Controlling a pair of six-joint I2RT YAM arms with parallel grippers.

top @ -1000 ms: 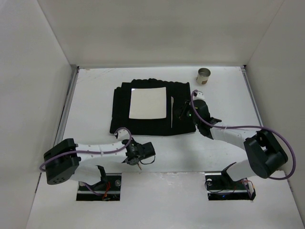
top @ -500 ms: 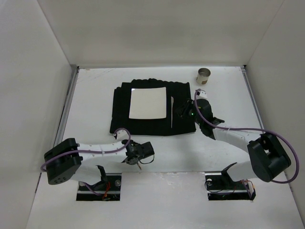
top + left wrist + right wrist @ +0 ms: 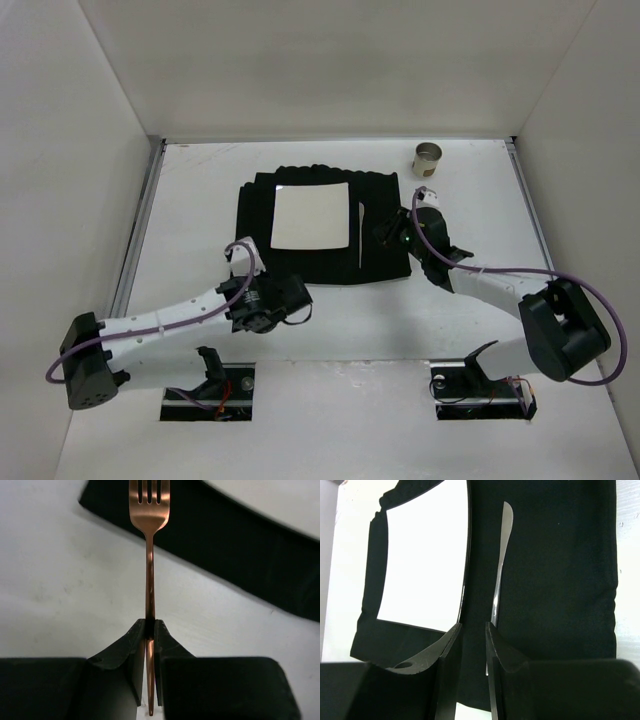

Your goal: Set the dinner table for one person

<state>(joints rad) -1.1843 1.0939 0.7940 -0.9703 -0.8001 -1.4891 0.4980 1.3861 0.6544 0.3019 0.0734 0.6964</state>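
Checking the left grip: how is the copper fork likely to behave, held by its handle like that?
The fork looks like thin polished metal, so probably stiff and light. The left gripper pinches its narrow, glossy handle near the end, so it may slip or pivot. Most of its length juts past the grip, so a bump could swing it.

txt: none legible | labels/brands: none | nos/signs: none | chkd all views
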